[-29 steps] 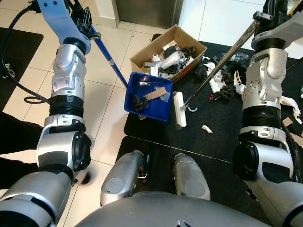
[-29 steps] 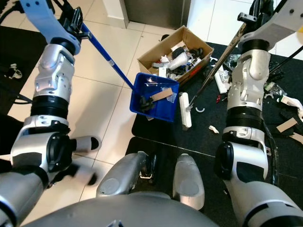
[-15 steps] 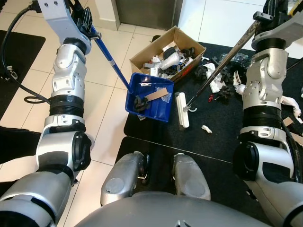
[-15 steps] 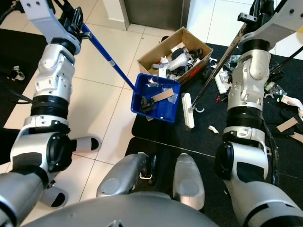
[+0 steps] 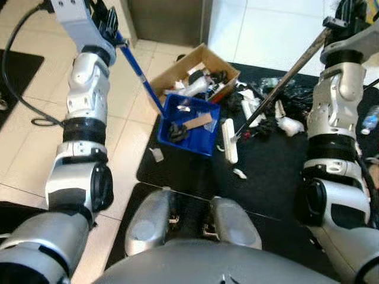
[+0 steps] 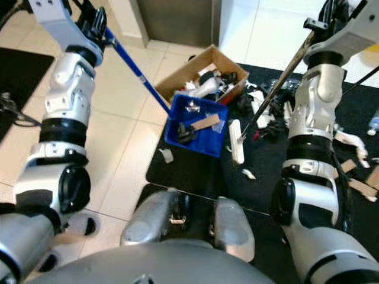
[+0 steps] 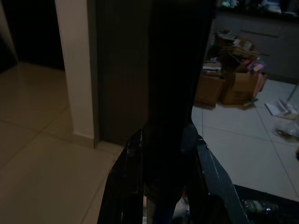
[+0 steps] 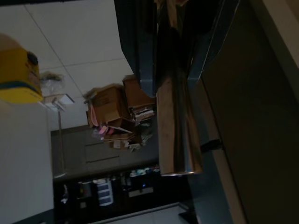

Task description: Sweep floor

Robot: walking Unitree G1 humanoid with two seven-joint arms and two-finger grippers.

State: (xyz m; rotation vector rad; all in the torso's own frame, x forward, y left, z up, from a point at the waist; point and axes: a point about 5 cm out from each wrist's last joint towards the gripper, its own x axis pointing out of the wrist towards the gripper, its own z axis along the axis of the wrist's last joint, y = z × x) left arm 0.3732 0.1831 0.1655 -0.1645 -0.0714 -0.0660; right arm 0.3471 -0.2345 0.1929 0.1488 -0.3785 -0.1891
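Observation:
My left gripper (image 5: 110, 23) is raised at the far left, shut on the long blue handle (image 5: 137, 70) of a blue dustpan (image 5: 188, 125). The dustpan rests at the edge of a black mat (image 5: 278, 171) and holds a dark clump and cardboard scraps. My right gripper (image 5: 342, 13) is high at the right, shut on a metal broom handle (image 5: 284, 74) that slants down to a white broom head (image 5: 230, 141) just right of the dustpan. In the right wrist view the metal handle (image 8: 175, 116) runs between the fingers (image 8: 138, 46).
An open cardboard box (image 5: 177, 66) full of rubbish stands behind the dustpan. Several dark and white bits of litter (image 5: 263, 115) lie on the mat to the right. A white scrap (image 5: 156, 155) lies on the mat left of the dustpan, another (image 5: 239, 173) right of it.
The whole picture has shifted, so the camera moved. The dustpan now sits closer to the box, and a white scrap shows on the mat beside it. Both grips are unchanged.

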